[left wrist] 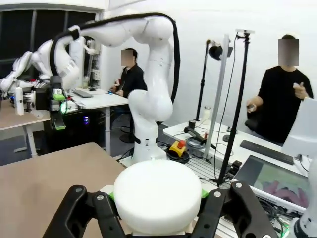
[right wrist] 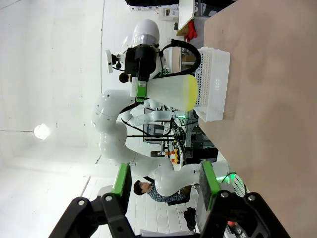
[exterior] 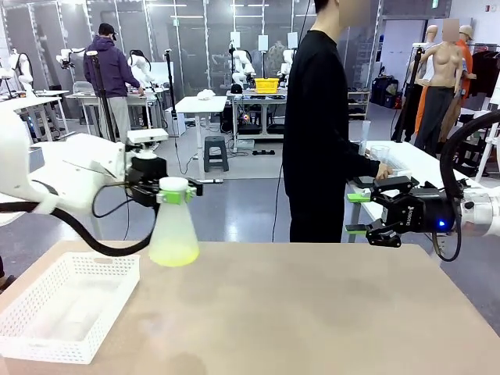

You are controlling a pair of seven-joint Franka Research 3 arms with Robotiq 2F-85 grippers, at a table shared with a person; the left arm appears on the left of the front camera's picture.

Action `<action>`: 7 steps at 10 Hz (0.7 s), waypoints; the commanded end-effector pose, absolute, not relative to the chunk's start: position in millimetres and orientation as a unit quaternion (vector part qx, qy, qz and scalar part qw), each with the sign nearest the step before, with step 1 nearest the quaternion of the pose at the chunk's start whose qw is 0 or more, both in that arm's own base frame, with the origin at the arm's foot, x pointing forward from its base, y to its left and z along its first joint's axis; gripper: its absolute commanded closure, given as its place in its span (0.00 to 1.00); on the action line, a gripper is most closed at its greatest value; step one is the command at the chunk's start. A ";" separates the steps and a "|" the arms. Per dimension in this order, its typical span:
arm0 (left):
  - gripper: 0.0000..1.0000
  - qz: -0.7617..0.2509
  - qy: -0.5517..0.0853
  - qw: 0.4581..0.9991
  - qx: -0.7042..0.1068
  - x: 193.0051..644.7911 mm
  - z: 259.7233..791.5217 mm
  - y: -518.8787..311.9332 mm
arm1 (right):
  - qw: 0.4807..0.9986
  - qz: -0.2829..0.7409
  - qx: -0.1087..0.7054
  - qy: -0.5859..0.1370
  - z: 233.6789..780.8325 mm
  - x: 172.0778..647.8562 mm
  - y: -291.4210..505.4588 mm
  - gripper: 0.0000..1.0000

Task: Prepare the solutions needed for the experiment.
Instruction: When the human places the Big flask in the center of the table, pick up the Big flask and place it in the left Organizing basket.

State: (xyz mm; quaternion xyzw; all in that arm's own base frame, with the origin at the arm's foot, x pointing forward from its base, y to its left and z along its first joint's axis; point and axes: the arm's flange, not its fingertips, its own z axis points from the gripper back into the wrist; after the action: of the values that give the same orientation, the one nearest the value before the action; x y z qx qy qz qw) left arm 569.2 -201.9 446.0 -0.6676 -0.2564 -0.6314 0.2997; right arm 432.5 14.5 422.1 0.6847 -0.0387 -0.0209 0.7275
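Shallow pale yellow-green solution (exterior: 173, 253) pooled in a frosted conical plastic flask (exterior: 173, 226), hanging above the bare tan tabletop (exterior: 312, 312) between eight and nine o'clock. White perforated basket (exterior: 62, 308) lower, at eight o'clock. Lab room beyond, person in black (exterior: 320, 125) at twelve. Left gripper (exterior: 173, 192) pinching the flask's neck. Right gripper (exterior: 358, 212) at three o'clock, spread, holding nothing.

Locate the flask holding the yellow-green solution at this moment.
In the front view, the frosted conical flask hangs above the table's left side, gripped at its neck by the left gripper, just right of the white basket.
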 end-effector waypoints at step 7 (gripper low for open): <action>1.00 -0.564 -0.459 0.408 -0.551 520.6 441.6 12.9 | 0.725 -0.017 0.687 -0.041 423.0 432.4 14.5 0.30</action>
State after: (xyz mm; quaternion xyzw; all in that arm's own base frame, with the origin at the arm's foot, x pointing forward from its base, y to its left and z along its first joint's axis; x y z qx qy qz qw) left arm 526.6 12.3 446.2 -0.5637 -0.4313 -0.5779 0.4027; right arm 432.4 14.7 422.0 0.6847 -0.0384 -0.0207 0.7275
